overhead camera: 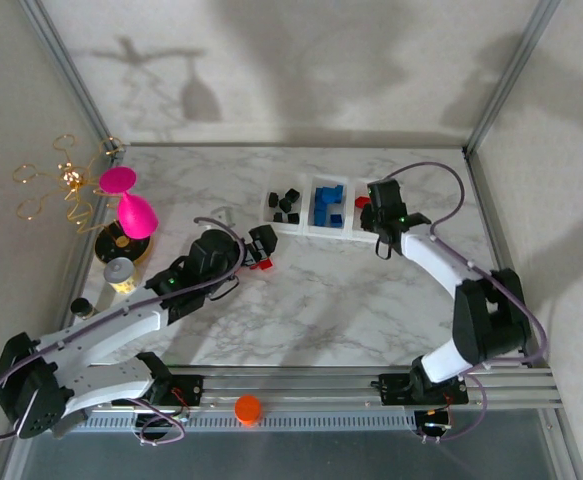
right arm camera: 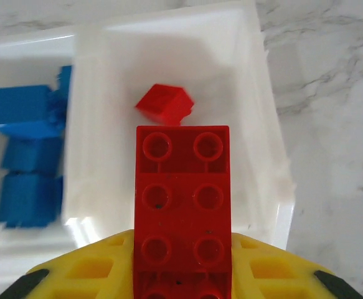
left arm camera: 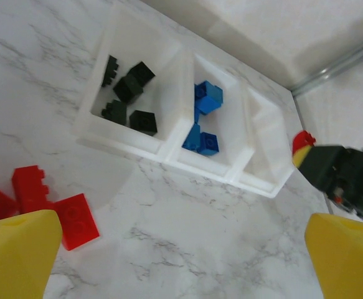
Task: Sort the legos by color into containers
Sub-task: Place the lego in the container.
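Note:
Three white containers stand in a row. The left one holds several black legos, the middle one holds blue legos, and the right one holds one small red lego. My right gripper hovers over that right container, shut on a long red lego; it is also in the top view. My left gripper is open over bare marble, its yellow fingers beside three loose red legos left of the containers.
A pink goblet ornament with gold wire loops stands at the far left, and a small grey canister sits near it. An orange cap lies on the front rail. Metal frame posts bound the table.

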